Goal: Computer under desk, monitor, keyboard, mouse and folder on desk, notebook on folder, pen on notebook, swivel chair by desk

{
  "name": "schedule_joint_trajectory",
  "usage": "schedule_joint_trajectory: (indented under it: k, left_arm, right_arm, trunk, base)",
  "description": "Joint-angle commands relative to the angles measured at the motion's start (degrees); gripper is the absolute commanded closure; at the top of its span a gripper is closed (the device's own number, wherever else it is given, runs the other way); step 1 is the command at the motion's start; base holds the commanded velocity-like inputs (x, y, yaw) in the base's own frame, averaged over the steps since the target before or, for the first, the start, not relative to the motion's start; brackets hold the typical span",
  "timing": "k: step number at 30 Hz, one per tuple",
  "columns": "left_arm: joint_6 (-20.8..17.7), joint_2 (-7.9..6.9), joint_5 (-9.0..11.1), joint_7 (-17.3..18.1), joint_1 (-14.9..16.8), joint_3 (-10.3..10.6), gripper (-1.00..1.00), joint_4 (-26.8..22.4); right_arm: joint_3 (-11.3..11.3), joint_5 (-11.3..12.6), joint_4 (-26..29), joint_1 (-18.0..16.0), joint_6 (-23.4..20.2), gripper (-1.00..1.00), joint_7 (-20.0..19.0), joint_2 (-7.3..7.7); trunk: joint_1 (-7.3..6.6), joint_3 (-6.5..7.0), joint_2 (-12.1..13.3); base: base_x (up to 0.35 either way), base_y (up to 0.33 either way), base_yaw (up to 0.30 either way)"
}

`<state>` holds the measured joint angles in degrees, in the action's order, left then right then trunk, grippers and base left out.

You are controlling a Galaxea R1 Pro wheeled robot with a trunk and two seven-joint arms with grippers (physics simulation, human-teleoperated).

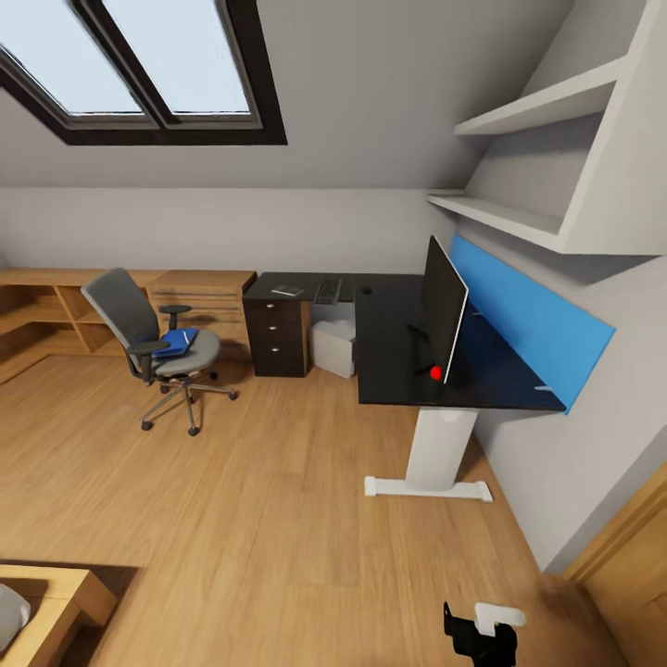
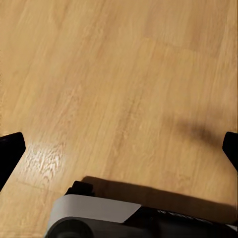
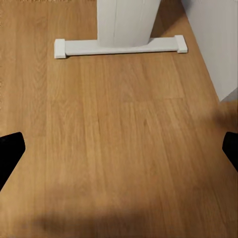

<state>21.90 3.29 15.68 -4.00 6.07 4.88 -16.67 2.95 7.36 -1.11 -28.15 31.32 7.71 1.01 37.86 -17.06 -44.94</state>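
Approach | folder (image 1: 174,343) on chair (image 1: 153,343), far left of worktop (image 1: 389,345) | both grippers (image 2: 119,148) (image 3: 119,148) apart, empty, over floor (image 1: 259,482)

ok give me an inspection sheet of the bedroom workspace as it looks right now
surface: black L-shaped desk on a white leg, wooden floor beneath.
job's things: monitor upright on the desk; keyboard and notebook lie on the far wing; a small dark spot by the keyboard may be the mouse; computer under the desk; folder on the swivel chair, which stands apart from the desk; pen too small to tell.
clutter: nothing seen.
grippers: left fingertips and right fingertips spread wide, both empty over the floor.
cables: nothing seen.
surroundings: skylight, wall shelves, blue panel, light wooden unit.
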Motion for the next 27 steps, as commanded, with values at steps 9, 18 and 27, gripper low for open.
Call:
schedule_joint_trajectory:
  k: [9,18,27]
  left_arm:
    - [-11.32,1.49,0.32,-0.39,0.02,0.52,-1.00,-0.38]
    - [-11.84,2.70,0.19,-0.15,0.02,0.56,-1.00,-3.62]
    - [-12.62,2.92,-0.14,-0.23,0.05,0.64,-1.00,-7.04]
  right_arm:
    - [0.30,0.53,0.00,-0.06,4.57,-1.00,0.02,0.04]
    - [0.30,0.55,0.14,-0.06,4.91,-1.00,0.10,-0.04]
    - [0.30,0.53,0.19,-0.06,4.97,-1.00,0.11,0.11]
  trunk:
    - [-1.98,1.55,3.57]
    - [-3.95,3.17,7.18]
    - [-5.93,4.78,10.79]
  base:
    - [0.000,0.000,-0.013]
    - [0.000,0.000,0.169]
    - [0.000,0.000,0.128]
